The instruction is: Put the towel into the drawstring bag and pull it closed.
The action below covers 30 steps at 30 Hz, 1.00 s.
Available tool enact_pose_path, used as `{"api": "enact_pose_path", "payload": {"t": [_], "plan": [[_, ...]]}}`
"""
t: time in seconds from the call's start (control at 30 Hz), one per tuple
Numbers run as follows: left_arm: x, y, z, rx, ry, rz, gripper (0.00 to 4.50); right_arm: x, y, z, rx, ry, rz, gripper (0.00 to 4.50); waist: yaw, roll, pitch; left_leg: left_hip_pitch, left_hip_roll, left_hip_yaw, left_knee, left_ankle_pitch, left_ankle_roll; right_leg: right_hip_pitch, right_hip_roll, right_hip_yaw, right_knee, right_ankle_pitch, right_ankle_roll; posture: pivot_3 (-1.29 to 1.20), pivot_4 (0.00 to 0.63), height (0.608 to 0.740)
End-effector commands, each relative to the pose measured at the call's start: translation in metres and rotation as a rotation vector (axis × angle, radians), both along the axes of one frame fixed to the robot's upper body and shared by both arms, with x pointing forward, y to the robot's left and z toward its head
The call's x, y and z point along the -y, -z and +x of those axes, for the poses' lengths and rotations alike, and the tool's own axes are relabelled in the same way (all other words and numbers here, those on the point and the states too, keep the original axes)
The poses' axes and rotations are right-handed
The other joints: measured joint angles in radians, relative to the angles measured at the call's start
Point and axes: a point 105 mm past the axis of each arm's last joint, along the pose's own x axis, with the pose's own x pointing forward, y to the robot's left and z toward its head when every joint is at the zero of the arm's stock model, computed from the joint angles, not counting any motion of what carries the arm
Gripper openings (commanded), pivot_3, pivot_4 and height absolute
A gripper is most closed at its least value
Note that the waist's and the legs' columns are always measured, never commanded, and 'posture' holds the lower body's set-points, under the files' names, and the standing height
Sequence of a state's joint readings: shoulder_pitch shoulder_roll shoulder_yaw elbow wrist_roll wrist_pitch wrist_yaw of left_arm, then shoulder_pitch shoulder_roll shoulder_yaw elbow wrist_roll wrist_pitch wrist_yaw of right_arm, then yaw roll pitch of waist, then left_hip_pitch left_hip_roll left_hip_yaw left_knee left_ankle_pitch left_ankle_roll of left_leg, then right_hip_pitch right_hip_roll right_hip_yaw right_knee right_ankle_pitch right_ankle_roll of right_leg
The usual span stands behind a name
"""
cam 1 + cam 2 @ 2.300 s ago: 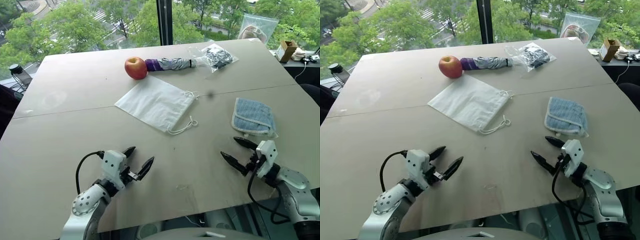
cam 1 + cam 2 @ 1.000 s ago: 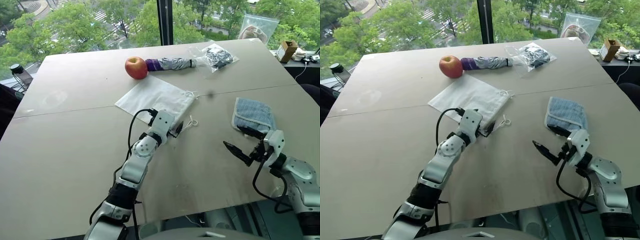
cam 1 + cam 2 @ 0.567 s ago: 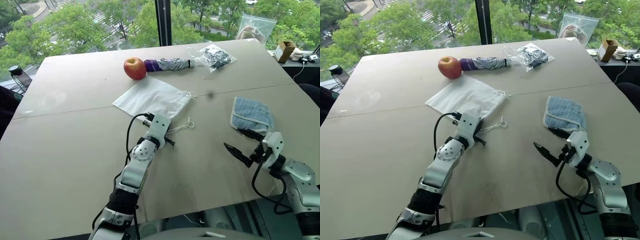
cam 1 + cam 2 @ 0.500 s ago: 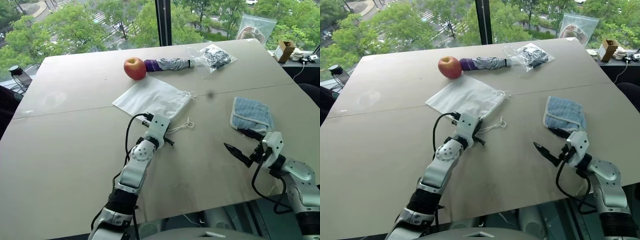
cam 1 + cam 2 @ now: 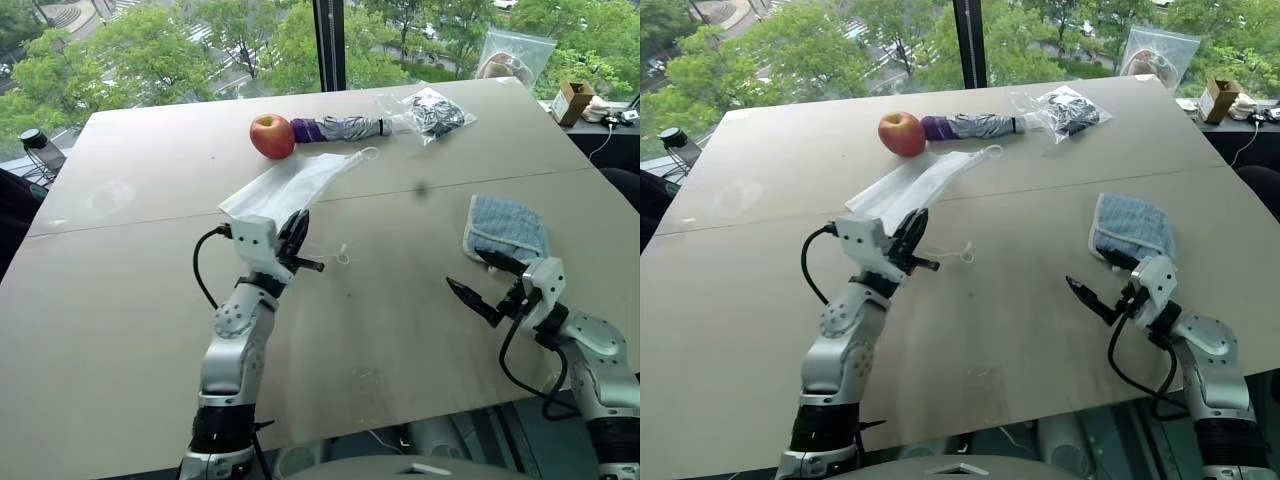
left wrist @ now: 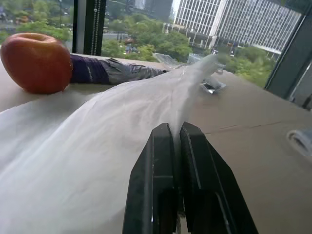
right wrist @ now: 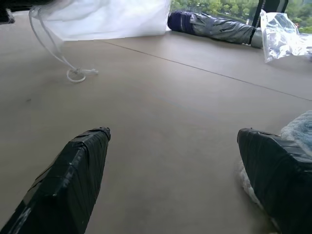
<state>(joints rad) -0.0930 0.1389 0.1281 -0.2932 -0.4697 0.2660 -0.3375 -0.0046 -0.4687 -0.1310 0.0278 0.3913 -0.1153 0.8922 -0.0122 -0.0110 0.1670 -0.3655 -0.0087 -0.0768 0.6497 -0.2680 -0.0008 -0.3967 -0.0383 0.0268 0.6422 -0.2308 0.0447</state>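
White drawstring bag [image 5: 290,187], near edge hidden, pinched in left gripper [image 5: 296,228]; right gripper [image 5: 484,279] spread.

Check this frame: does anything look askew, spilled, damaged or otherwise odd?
Only the drawstring bag: the shut left gripper holds one edge up, so it hangs bunched and slanted, one cord trailing onto the table. The towel lies flat beside the open right gripper. Nothing is spilled or damaged.

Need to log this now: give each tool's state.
Left tool: shut on the drawstring bag, lifting its edge.
Right tool: open, empty, beside the towel.
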Motion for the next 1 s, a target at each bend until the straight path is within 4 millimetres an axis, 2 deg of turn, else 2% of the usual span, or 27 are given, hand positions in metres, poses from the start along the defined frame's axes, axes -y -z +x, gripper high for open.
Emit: {"api": "enact_pose_path", "payload": {"t": [0.03,0.13,0.27,0.37,0.47,0.5,0.57,0.6,0.7,0.9,0.93,1.0], "plan": [[-0.011,-0.018,-0.017,0.026,0.089,-0.049,0.01,0.001,-0.007,0.0,0.034,0.007,0.003,4.5,0.0,0.0,0.0,0.0,0.0,0.0,0.0,0.0,0.0,0.0,0.0,0.0,0.0,0.0,0.0,0.0,0.15,0.74],[-0.023,-0.018,-0.036,-0.009,0.129,-0.056,0.01,0.002,-0.007,0.0,0.035,0.015,0.006,4.5,-0.002,0.0,0.0,0.0,0.0,0.0,0.0,0.0,0.0,0.0,0.001,0.001,0.0,0.0,0.0,0.0,0.15,0.74],[-0.045,-0.013,-0.059,-0.062,0.062,-0.011,0.01,0.002,-0.006,-0.002,0.032,0.007,0.012,4.5,-0.001,0.0,0.0,0.001,0.001,-0.001,0.0,0.0,0.0,0.0,0.001,0.002,0.0,0.0,0.0,0.0,0.15,0.74],[-0.066,-0.012,-0.073,-0.057,-0.054,0.046,0.01,-0.006,-0.007,-0.005,0.028,-0.03,0.026,4.5,0.0,0.0,0.0,0.001,0.002,-0.001,0.0,0.0,0.0,0.0,0.001,0.003,-0.001,-0.001,-0.002,0.0,0.15,0.74],[-0.091,-0.011,-0.076,-0.041,-0.212,0.09,0.01,-0.012,-0.007,-0.005,0.022,-0.059,0.031,4.5,0.002,0.0,0.0,0.002,0.002,0.0,0.0,0.0,0.0,0.0,0.001,0.004,-0.001,-0.002,-0.004,0.0,0.15,0.74],[-0.096,-0.005,-0.077,-0.059,-0.233,0.165,0.01,-0.015,-0.007,-0.005,0.018,-0.071,0.035,4.5,0.002,0.0,0.0,0.002,0.001,0.0,0.0,0.0,0.0,0.0,0.001,0.003,-0.001,-0.003,-0.004,0.0,0.15,0.74],[-0.099,0.007,-0.079,-0.078,-0.25,0.368,0.01,-0.021,-0.008,-0.006,0.015,-0.113,0.039,4.5,0.001,0.0,0.0,0.002,0.001,0.001,0.001,0.0,0.0,0.001,0.002,0.002,0.0,-0.004,-0.003,0.0,0.15,0.74],[-0.099,0.009,-0.079,-0.079,-0.258,0.406,0.01,-0.024,-0.009,-0.007,0.016,-0.137,0.037,4.5,0.0,0.0,0.0,0.002,0.001,0.002,0.001,0.0,0.0,0.001,0.002,0.003,0.0,-0.004,-0.003,0.0,0.15,0.74],[-0.097,0.014,-0.077,-0.087,-0.3,0.421,0.01,-0.031,-0.013,-0.01,0.017,-0.202,0.024,4.5,0.001,-0.001,0.0,0.002,0.002,0.002,0.001,0.0,0.0,0.0,0.002,0.003,0.0,-0.004,-0.003,0.0,0.15,0.74],[-0.079,0.026,-0.078,-0.091,-0.324,0.448,0.01,-0.045,-0.023,-0.013,0.021,-0.285,0.023,4.5,0.001,-0.001,0.0,0.001,0.002,0.001,0.001,0.0,0.0,0.0,0.001,0.004,-0.001,-0.001,-0.002,0.0,0.15,0.74],[-0.081,0.028,-0.078,-0.091,-0.348,0.476,0.01,-0.047,-0.025,-0.014,0.02,-0.297,0.029,4.5,0.001,-0.001,0.001,0.001,0.002,0.001,0.001,0.0,0.0,0.0,0.001,0.004,-0.001,-0.001,-0.002,0.0,0.15,0.74],[-0.092,0.035,-0.079,-0.091,-0.433,0.648,0.01,-0.05,-0.026,-0.015,0.019,-0.305,0.033,4.5,0.0,-0.001,0.001,0.001,0.002,0.001,0.0,0.0,0.0,0.0,0.001,0.003,-0.001,-0.001,-0.002,0.0,0.15,0.74]]}}
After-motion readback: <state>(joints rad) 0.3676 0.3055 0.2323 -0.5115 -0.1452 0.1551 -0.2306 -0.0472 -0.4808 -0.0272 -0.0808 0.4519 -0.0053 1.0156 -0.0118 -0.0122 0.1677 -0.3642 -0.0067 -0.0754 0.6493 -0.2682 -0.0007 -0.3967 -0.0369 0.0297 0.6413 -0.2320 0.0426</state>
